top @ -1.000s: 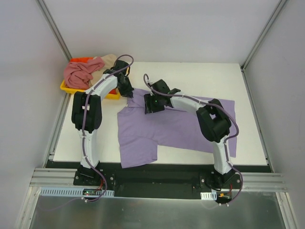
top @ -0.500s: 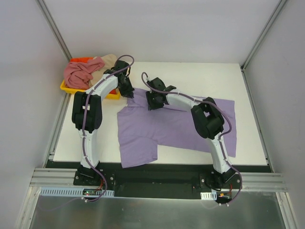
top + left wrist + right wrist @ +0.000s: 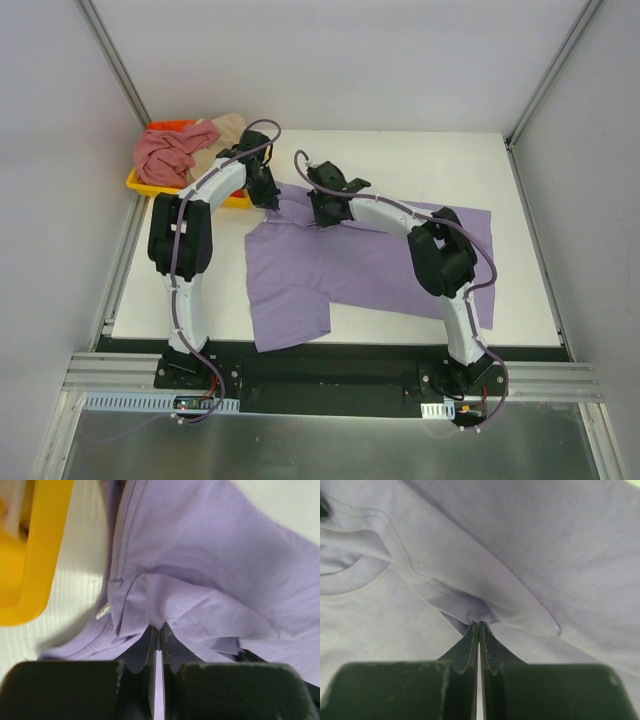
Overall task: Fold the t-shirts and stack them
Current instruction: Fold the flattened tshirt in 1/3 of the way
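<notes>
A lavender t-shirt [image 3: 350,265] lies spread across the white table [image 3: 430,160]. My left gripper [image 3: 268,200] is shut on a fold of the lavender t-shirt [image 3: 200,580] at its far left edge; the jaws pinch a pleat of cloth at the left gripper [image 3: 159,628]. My right gripper [image 3: 322,217] is shut on a fold inside the shirt near the collar, with a tuft of the lavender t-shirt [image 3: 530,555] bunched at the right gripper [image 3: 478,625]. A dusty pink t-shirt [image 3: 172,155] and a beige t-shirt [image 3: 228,128] lie heaped in the yellow tray.
The yellow tray [image 3: 140,184] stands at the table's far left, close to my left gripper; its corner, the yellow tray [image 3: 30,555], shows in the left wrist view. Grey walls enclose the table on three sides.
My right gripper closed on a fold inside the shirt near the collar and shifted slightly toward the far side. The left gripper kept its grip in place.
</notes>
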### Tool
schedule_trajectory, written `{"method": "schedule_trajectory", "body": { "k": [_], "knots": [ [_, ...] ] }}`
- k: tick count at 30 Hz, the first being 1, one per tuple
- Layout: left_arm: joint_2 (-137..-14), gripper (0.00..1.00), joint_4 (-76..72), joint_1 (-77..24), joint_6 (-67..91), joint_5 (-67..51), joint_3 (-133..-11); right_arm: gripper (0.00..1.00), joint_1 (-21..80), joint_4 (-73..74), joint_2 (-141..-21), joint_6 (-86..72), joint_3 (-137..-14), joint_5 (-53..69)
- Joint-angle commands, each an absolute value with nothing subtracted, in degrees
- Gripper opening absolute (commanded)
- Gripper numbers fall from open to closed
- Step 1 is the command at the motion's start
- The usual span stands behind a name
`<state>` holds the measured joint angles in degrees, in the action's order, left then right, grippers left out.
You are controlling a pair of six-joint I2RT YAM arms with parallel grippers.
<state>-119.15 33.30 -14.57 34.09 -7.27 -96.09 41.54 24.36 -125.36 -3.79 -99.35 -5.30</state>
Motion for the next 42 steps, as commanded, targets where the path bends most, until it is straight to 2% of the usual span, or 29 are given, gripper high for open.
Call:
{"method": "schedule_trajectory", "body": {
  "k": [1, 14, 20, 22, 23, 25, 26, 28, 29, 31, 32, 33, 36, 42],
  "knots": [
    [-111.2, 0.0, 34.4, -14.7, 35.0, -7.5, -91.3, 0.01, 41.7, 26.5, -114.1, -2.2, -96.3, -4.9],
    [-95.3, 0.0, 34.4, -20.1, 40.2, -7.0, -68.8, 0.02, 41.7, 29.2, -101.5, 2.1, -81.0, 2.5],
    [-89.5, 0.0, 34.4, -21.3, 42.2, -7.4, -62.4, 0.04, 41.7, 28.0, -98.8, 0.5, -74.9, 3.7],
    [-88.8, 0.0, 34.4, -22.3, 42.0, -7.7, -60.7, 0.07, 41.7, 27.6, -97.8, 0.2, -72.9, 3.5],
    [-88.5, 0.06, 34.5, -22.6, 42.2, -7.7, -60.0, 0.13, 41.7, 27.4, -97.2, 0.1, -72.0, 3.4],
    [-88.2, 0.32, 34.8, -22.5, 42.1, -7.6, -59.5, 0.52, 41.7, 26.9, -96.0, 0.1, -70.4, 3.7],
    [-88.0, 0.39, 35.2, -22.5, 41.8, -7.3, -60.0, 0.61, 41.7, 27.0, -95.2, 0.1, -69.9, 3.6],
    [-86.6, 0.54, 36.0, -22.5, 41.1, -7.4, -60.9, 0.69, 41.6, 27.3, -93.3, -1.8, -69.2, 2.2],
    [-85.6, 0.66, 36.2, -22.5, 41.0, -7.4, -61.4, 0.73, 41.3, 27.5, -92.0, -2.0, -68.7, 1.6],
    [-83.4, 0.83, 36.2, -22.6, 40.5, -7.4, -62.9, 0.89, 39.7, 28.0, -88.9, -3.5, -67.9, 0.4],
    [-82.7, 0.96, 36.2, -22.7, 39.7, -7.3, -64.1, 0.96, 38.0, 28.1, -87.5, -4.1, -67.3, 0.4],
    [-82.4, 0.99, 36.1, -22.9, 38.9, -6.7, -65.7, 1.0, 35.7, 28.1, -86.1, -4.7, -66.4, 0.4],
    [-86.1, 0.99, 35.8, -23.5, 36.0, -3.8, -72.5, 0.96, 27.9, 27.9, -84.5, -5.2, -64.3, 0.4],
    [-104.9, 0.99, 35.7, -23.3, 30.7, -8.3, -93.3, 0.96, 8.3, 31.7, -90.3, -4.1, -67.0, 8.8]
  ]
}}
